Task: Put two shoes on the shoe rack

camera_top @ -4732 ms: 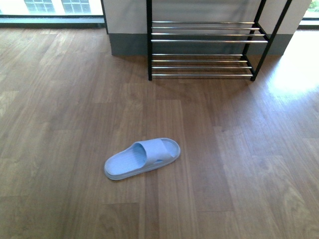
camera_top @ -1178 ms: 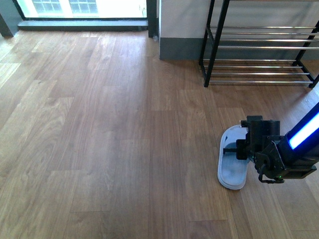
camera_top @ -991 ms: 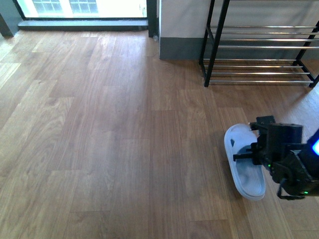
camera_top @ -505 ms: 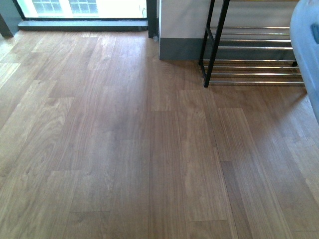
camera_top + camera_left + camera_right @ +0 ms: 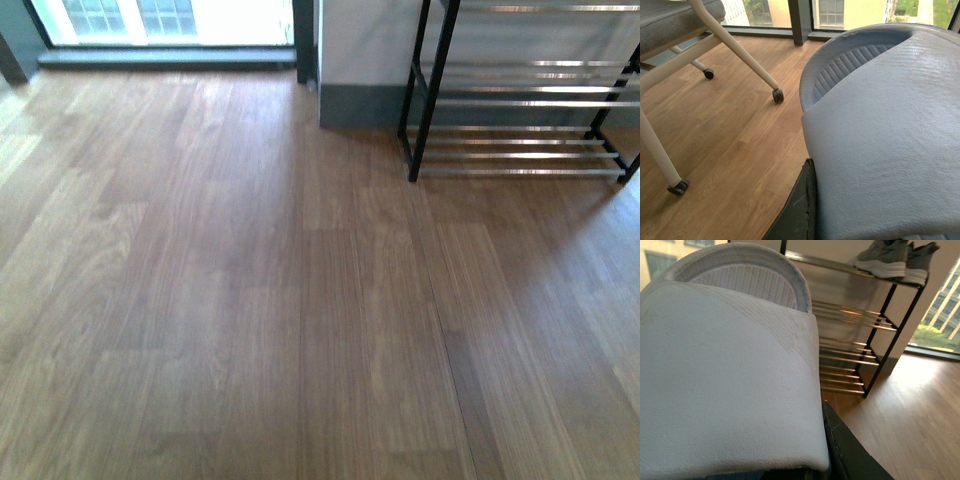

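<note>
Left pincer (image 5: pixel 805 212) is clenched on the blue slipper (image 5: pixel 880 140). The strap sits right over it and only one dark finger (image 5: pixel 799 220) shows, pressed vs. the strap's underside. The slipper is held up off the floor (image 5: pixel 730 130), its ribbed footbed running away from the pincer. Beyond & to one side of that pincer is a chair (image 5: pixel 670 20) w/ grey seat and white legs, its casters (image 5: pixel 777 95) on the floor, well apart from the slipper. Window (image 5: pixel 840 12) is farther back.

Right pincer (image 5: pixel 840 450) is likewise grasping the whitish slipper (image 5: pixel 725 370). The strap is close up vs. the pincer, w/ a dark finger edge just beside the strap's rim. This one is also lifted, footbed pointing away from the pincer.

Shoe rack (image 5: pixel 850 320) stands ahead of the right pincer, past the slipper's far end & not touching it. It has a black frame & thin silver bars and stands vs. the wall. On its top tier, at the end farther from the pincer, sit grey sneakers (image 5: pixel 895 257) w/ white soles, side by side & upright.

Front cam has wood floor in most of the shot, w/ the rack's lower tiers at the wall. Both slippers are in the pincers, neither on the rack yet.
</note>
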Robot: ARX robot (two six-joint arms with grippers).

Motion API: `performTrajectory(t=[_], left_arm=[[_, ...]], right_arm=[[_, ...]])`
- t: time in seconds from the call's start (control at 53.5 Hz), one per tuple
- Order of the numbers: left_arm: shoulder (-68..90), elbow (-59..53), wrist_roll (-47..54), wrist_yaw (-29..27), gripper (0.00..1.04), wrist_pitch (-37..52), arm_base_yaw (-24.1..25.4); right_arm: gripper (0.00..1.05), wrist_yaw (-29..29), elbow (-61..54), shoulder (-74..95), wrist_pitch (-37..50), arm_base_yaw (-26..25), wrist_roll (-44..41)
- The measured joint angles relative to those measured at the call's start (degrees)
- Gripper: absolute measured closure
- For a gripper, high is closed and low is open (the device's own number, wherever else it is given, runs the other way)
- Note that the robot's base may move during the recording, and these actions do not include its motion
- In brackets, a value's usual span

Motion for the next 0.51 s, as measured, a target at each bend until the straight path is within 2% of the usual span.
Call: performTrajectory(t=[0.075, 0.243, 0.505], left_arm=[[0.02, 0.00, 0.02, 0.02, 1.03, 0.00, 0.00], [0.00, 0.00, 0.00, -0.02, 1.03, 0.00, 0.00], [0.00, 0.00, 0.02, -0.15, 1.03, 0.00, 0.00]], right_arm=[[1.03, 1.86, -0.09, -0.66, 3.43, 2.84, 0.48], [1.03, 3.80, -1.22, -0.31, 3.98, 8.90, 3.30], [1.03, 2.19, -1.27, -0.79, 1.22, 9.14, 6.73]])
